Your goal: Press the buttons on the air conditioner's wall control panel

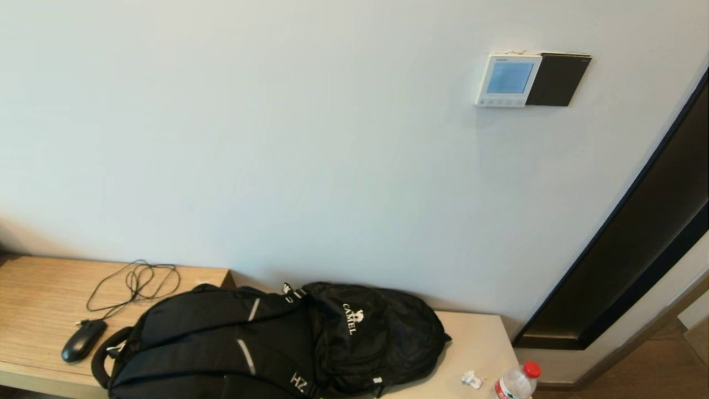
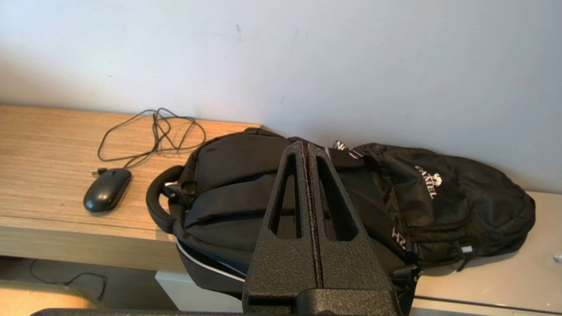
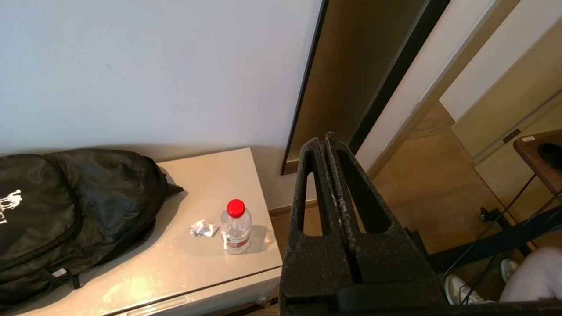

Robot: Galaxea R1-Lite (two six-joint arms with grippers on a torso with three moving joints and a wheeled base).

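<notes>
The wall control panel (image 1: 508, 80) is a small white square with a light-blue screen, high on the wall at the upper right in the head view. Its row of tiny pale buttons (image 1: 499, 102) runs along the bottom strip. A dark square plate (image 1: 558, 80) sits right beside it. Neither gripper shows in the head view. My left gripper (image 2: 305, 147) is shut and empty, low over a black backpack (image 2: 333, 202). My right gripper (image 3: 326, 141) is shut and empty, low beside the table's right end, far below the panel.
A black backpack (image 1: 277, 343) lies on the low table (image 1: 476, 343). A black mouse (image 1: 83, 340) with its cable lies on the wooden bench at left. A water bottle (image 1: 518, 381) with red cap and a crumpled wrapper (image 1: 471, 379) stand near the table's right end. A dark door frame (image 1: 626, 249) runs at right.
</notes>
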